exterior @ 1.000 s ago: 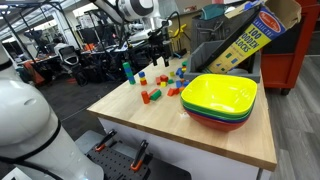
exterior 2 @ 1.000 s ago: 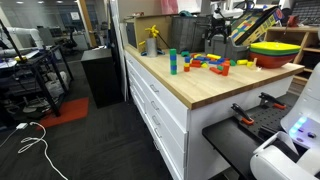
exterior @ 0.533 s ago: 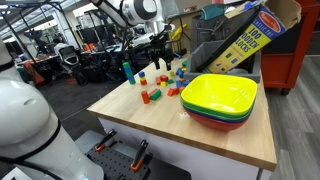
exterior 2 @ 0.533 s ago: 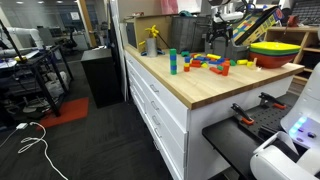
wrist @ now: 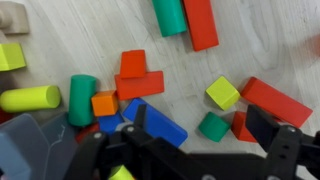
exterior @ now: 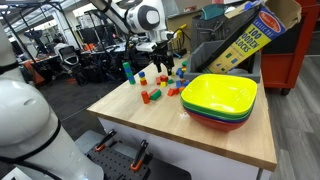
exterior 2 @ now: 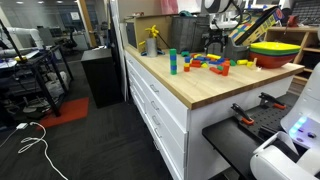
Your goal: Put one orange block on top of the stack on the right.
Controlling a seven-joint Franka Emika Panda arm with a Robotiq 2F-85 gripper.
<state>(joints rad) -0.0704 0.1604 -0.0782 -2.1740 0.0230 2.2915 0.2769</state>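
My gripper [wrist: 205,128] is open and empty, hovering just above a scatter of toy blocks. A small orange block [wrist: 104,103] lies left of the jaws, between a green cylinder [wrist: 81,97] and a blue block [wrist: 152,120]. A green cylinder [wrist: 213,126] lies between the fingers. In an exterior view the gripper [exterior: 165,60] hangs over the far block cluster, where a short, mostly blue stack [exterior: 182,71] seems to stand; it is too small to be sure of. In the other exterior view the gripper [exterior 2: 215,42] is above the blocks.
A stack of yellow, green and red bowls [exterior: 222,98] stands at the table's right, also seen in an exterior view [exterior 2: 274,52]. A red-and-yellow block stack [exterior: 141,77] and a tall teal column [exterior: 127,70] stand at the left. Red blocks [wrist: 275,100] and a yellow cube [wrist: 223,92] lie near the jaws.
The arm has come down and shifted toward the bowls side, bringing the gripper low over the block cluster. No block has moved.
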